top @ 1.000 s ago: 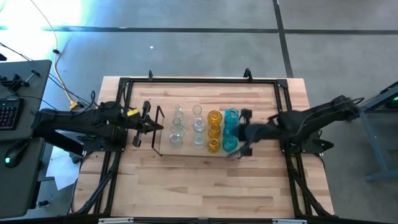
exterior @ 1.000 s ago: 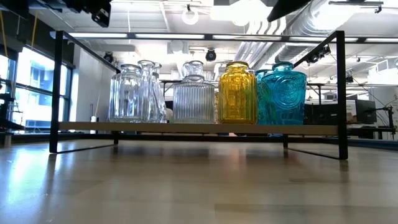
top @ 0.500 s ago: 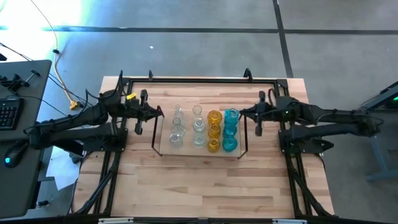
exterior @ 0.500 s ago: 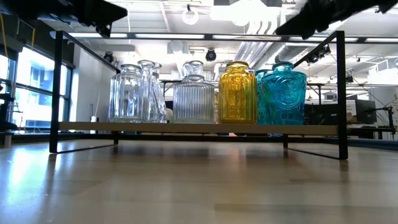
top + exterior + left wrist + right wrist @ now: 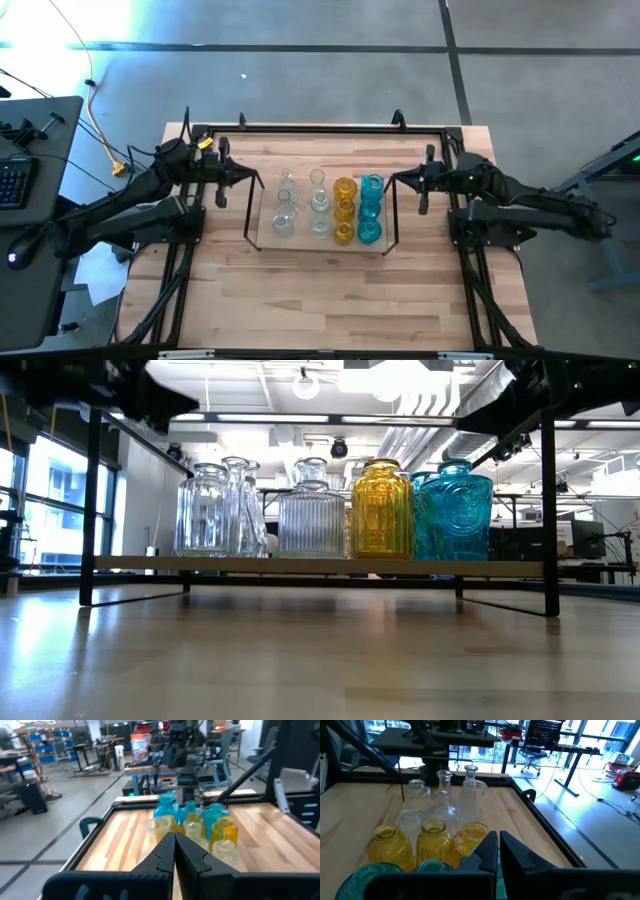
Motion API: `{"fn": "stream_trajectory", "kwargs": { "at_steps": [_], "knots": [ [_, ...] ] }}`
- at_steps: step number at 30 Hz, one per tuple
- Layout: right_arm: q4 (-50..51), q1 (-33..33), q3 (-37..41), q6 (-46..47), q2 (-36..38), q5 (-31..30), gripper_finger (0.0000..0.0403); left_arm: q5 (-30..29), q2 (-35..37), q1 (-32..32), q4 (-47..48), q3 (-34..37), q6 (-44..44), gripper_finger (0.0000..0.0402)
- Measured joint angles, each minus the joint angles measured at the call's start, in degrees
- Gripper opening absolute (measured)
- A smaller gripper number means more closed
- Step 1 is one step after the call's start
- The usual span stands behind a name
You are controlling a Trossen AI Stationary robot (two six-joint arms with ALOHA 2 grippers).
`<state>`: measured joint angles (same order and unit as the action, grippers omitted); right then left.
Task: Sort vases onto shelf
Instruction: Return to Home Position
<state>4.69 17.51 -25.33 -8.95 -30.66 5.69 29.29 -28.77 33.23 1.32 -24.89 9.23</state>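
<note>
While left gripper (image 5: 175, 836) and right gripper (image 5: 498, 838) retreat from the shelf (image 5: 300, 565), fingers pressed together, empty, vases (image 5: 345, 208) look sorted!

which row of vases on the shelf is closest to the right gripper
The turquoise-blue vases, the row at the shelf's end facing the right gripper; the yellow vases stand one row further off, the clear vases beyond them.

Left arm stretched in from the left side, elbow bent, left tool (image 5: 250, 180) raised and pointing inward, fingers (image 5: 165, 852) pressed together. Right arm mirrored it from the right side, right tool (image 5: 400, 180) raised, pointing inward, fingers (image 5: 487, 850) closed. Tools sat well apart.
</note>
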Motion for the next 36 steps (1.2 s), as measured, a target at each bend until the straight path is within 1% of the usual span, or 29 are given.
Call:
{"fn": "stream_trajectory", "kwargs": {
  "at_steps": [2,5,7,10,17,22,28,29,36],
  "knots": [
    [0.1,0.8,0.3,0.3,0.5,0.5,0.0,1.3,0.4,2.1,-2.7,2.6,-1.2,0.0],
    [0.1,1.6,0.3,0.1,1.1,0.9,0.0,5.0,1.5,5.3,-8.8,6.5,-3.5,0.0],
    [0.2,2.0,0.3,0.0,1.7,0.9,0.0,6.6,2.8,7.2,-12.4,8.7,-5.3,0.0],
    [0.6,2.4,0.3,-0.1,2.6,0.9,0.0,8.9,5.4,9.5,-14.8,11.4,-7.3,0.0],
    [0.3,2.5,1.0,-0.2,2.6,1.0,0.0,9.4,13.6,11.9,-14.9,16.7,-9.8,0.0],
    [-4.3,2.5,6.3,2.2,4.5,1.0,0.0,9.4,19.9,11.9,-14.6,20.7,-12.0,0.0],
    [-10.5,2.5,12.9,4.6,8.9,1.0,0.0,9.1,26.9,11.9,-14.3,24.2,-14.7,0.0],
    [-10.7,2.5,13.6,4.9,9.8,1.0,0.0,9.0,27.9,11.9,-13.0,24.2,-14.8,0.0],
    [-11.4,2.5,18.6,6.0,17.8,0.8,0.0,8.4,28.5,12.0,-7.5,24.3,-13.8,0.0]
  ]
}}
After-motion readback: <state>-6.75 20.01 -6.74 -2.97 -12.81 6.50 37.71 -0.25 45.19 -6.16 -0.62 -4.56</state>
